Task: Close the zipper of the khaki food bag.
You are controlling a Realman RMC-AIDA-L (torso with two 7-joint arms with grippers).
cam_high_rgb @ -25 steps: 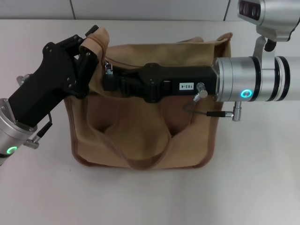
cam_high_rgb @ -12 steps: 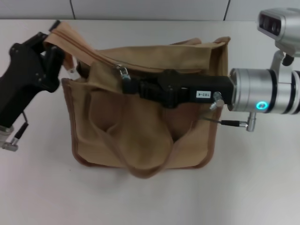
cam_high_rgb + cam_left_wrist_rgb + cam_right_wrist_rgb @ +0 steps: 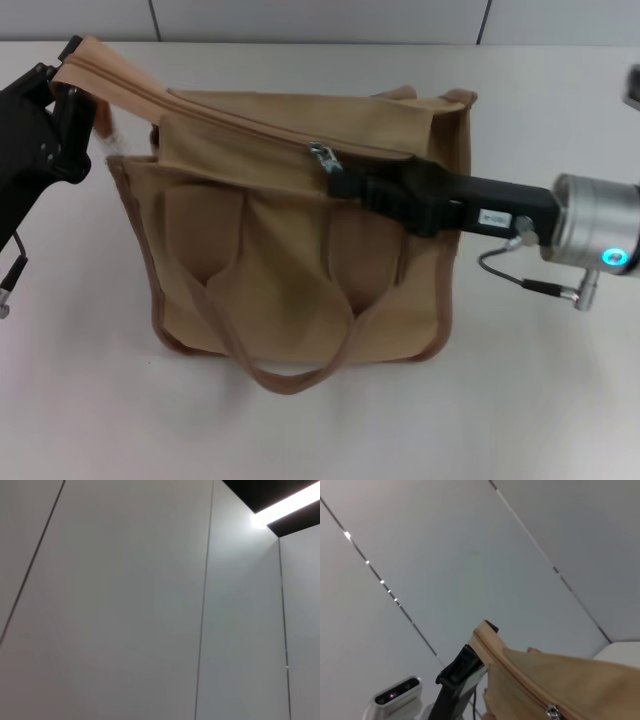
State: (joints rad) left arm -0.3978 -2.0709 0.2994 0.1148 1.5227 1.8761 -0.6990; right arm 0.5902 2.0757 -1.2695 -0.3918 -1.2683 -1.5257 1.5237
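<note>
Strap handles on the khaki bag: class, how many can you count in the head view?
1. One strap handle loops below the bag, on the near side. No further handles show, though the far side is hidden.

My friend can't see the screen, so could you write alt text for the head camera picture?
A khaki food bag stands on a white table while the right claw grips the zipper by its silver pull, midway along the top. The left claw holds the bag's stretched corner flap at the far left.
</note>
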